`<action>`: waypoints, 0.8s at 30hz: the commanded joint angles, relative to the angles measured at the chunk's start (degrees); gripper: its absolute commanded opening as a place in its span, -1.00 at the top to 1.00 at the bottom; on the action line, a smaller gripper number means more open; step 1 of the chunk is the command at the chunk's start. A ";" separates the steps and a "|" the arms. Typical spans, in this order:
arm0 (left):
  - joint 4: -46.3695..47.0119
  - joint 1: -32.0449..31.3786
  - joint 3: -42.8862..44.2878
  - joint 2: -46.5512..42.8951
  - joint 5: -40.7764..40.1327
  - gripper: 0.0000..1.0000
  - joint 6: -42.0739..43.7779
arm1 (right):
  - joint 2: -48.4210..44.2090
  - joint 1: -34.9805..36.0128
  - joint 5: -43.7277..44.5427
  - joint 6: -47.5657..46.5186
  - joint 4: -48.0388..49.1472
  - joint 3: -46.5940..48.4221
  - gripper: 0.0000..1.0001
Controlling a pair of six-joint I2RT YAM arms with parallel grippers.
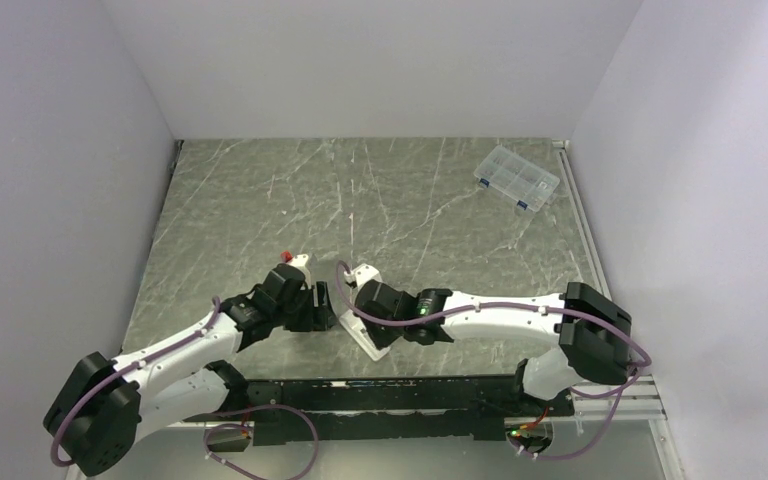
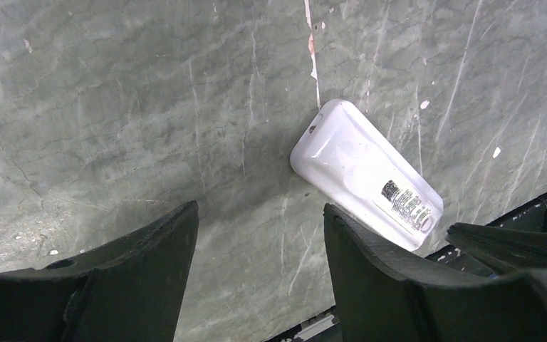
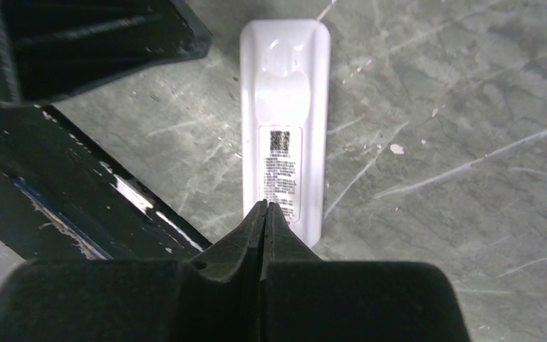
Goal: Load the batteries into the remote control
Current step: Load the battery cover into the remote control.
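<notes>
The right gripper (image 3: 263, 206) is fully closed on nothing, its tips pointing down over the labelled end of the remote control (image 3: 283, 121), though whether they touch it cannot be told; its arm stretches low from the right base, leftward along the near edge of the table (image 1: 260, 200). The left gripper (image 2: 260, 210) is spread wide and empty over bare marble just beside the remote control's rounded end; its arm reaches in from the near left corner. The remote control lies label-up near the middle of the near edge; a clear compartmented box (image 1: 517, 178) sits by the far right corner.
</notes>
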 commanded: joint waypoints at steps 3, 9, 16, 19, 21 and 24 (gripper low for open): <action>-0.45 0.26 1.14 -1.50 0.49 -0.40 0.76 | -0.79 -0.62 1.58 -1.93 0.34 3.79 0.98; -1.14 0.35 1.24 -2.24 0.36 -0.40 0.81 | 1.44 -2.20 0.30 -3.03 2.24 4.41 0.98; -1.61 0.35 0.97 -2.70 0.23 -0.40 0.69 | 4.34 -2.93 -1.98 -3.52 4.43 4.22 0.99; -1.63 0.40 0.94 -2.70 0.14 -0.40 0.70 | 4.97 -2.93 -2.54 -3.35 4.97 3.94 0.99; -1.48 0.42 0.79 -2.57 0.19 -0.40 0.72 | 5.34 -2.93 -3.00 -3.17 5.45 3.50 0.99; -1.24 0.42 0.69 -2.28 0.31 -0.40 0.68 | 6.00 -2.90 -3.41 -2.86 5.72 2.87 0.99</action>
